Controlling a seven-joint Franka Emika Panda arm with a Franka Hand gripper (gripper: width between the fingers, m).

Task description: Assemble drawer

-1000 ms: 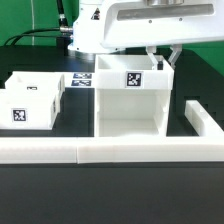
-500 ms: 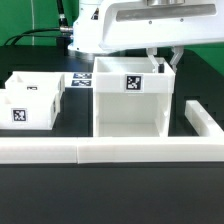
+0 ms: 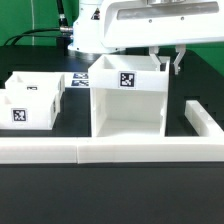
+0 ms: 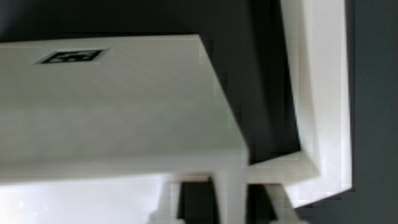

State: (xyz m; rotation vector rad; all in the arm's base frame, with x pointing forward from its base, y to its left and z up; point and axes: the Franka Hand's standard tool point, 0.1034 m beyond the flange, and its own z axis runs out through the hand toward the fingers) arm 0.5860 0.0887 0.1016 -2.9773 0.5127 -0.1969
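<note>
The tall white drawer case (image 3: pixel 125 100) stands in the middle of the table with a square tag on its upper front. My gripper (image 3: pixel 168 62) comes down on its top edge on the exterior view's right, one finger on each side of the wall, shut on it. In the wrist view the case's tagged panel (image 4: pixel 107 110) fills the left part of the picture, and its wall stands between my fingers at the gripper (image 4: pixel 231 200). Two small tagged trays (image 3: pixel 33 98) sit together at the exterior view's left, apart from the case.
A long low white rail (image 3: pixel 100 150) runs along the front and turns back at the exterior view's right (image 3: pixel 205 118). The marker board (image 3: pixel 80 80) lies flat between the trays and the case. The arm's white body hangs over the case.
The case has shifted a little toward the exterior view's left. The trays and rail have not moved.
</note>
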